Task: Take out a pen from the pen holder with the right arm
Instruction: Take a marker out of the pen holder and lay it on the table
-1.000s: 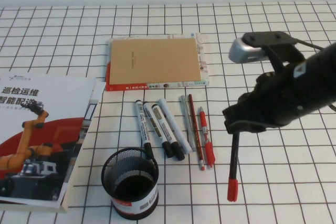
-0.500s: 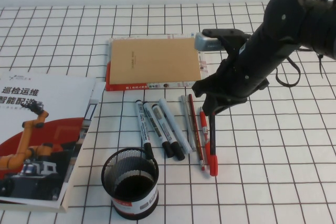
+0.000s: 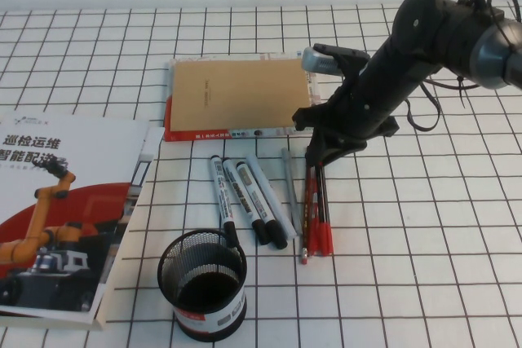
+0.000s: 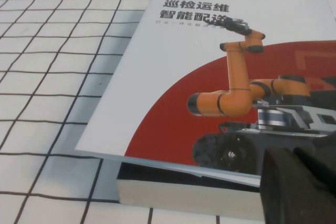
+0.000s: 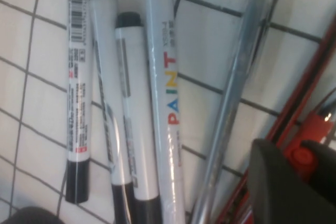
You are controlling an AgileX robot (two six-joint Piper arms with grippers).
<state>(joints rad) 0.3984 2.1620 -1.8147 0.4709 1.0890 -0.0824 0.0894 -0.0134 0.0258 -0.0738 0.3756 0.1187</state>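
Table stock, listed from my near edge outward.

1. Pen holder (image 3: 202, 283): black mesh cup, upright, at the near edge of the gridded table (image 3: 457, 283).
2. Robot brochure book (image 3: 57, 209): lying flat to the holder's left, with an orange arm printed on its cover.
3. Left gripper (image 4: 302, 182): seen only by its own wrist camera, low over the near edge of that book. I cannot tell whether it is wide or narrow.
4. White-barrelled markers (image 3: 232, 197): black caps, lying side by side just beyond the holder. The one on the right is lettered "PAINT" (image 5: 165, 103).
5. Silver pen (image 3: 291, 189): just beside the markers on their right, at an angle to them.
6. Red pens (image 3: 310, 218): next in the row, right of the silver pen.
7. Black pen with red cap (image 3: 323, 197): the task item. It is out of the holder and slants down from the claw, with its red end down among the red pens. I cannot tell whether it rests on them or beside them.
8. Right gripper (image 3: 320, 156): low over the far end of the pen row, pinched narrow on the black pen's upper end.
9. Brown-covered book (image 3: 241, 95): flat, beyond the pen row, stacked on a red-edged one.
10. Right arm (image 3: 408, 63): reaches in from the far right, beside the brown book's right edge.
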